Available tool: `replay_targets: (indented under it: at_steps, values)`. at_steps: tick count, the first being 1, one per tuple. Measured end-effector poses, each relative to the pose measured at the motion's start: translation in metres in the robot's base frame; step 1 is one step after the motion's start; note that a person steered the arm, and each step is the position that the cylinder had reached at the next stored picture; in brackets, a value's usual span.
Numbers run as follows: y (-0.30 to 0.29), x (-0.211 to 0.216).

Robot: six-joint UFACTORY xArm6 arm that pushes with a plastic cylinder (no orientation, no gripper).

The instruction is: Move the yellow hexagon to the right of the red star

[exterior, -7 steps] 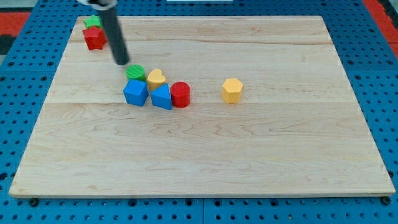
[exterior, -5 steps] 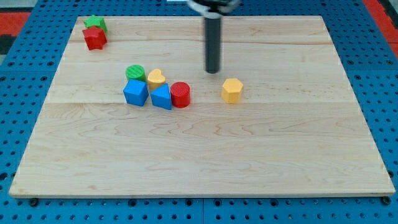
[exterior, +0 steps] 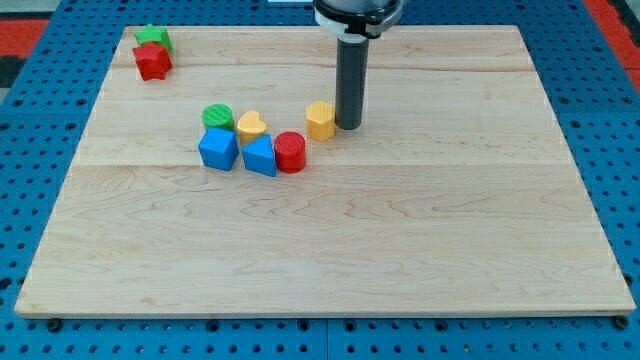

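The arm has no pincer to open or close; my tip (exterior: 348, 125) touches the right side of the yellow hexagon (exterior: 320, 120), mid-board toward the top edge. The red star (exterior: 152, 63) sits far off near the board's (exterior: 450, 230) top-left corner.

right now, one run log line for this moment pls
my tip at right side of yellow hexagon | red star far at upper left | hexagon not yet right of star | red cylinder close by
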State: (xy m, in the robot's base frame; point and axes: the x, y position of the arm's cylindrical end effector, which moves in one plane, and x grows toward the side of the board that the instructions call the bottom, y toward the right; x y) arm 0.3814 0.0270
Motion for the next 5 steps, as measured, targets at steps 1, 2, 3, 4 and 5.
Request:
replay_targets:
  at_steps: [1, 2, 3, 4, 5]
  values:
    - [-0.033, 0.009]
    - [-0.075, -0.041]
    - [-0.116, -0.042]
    - [-0.096, 0.010]
    - [-0.118, 0.025]
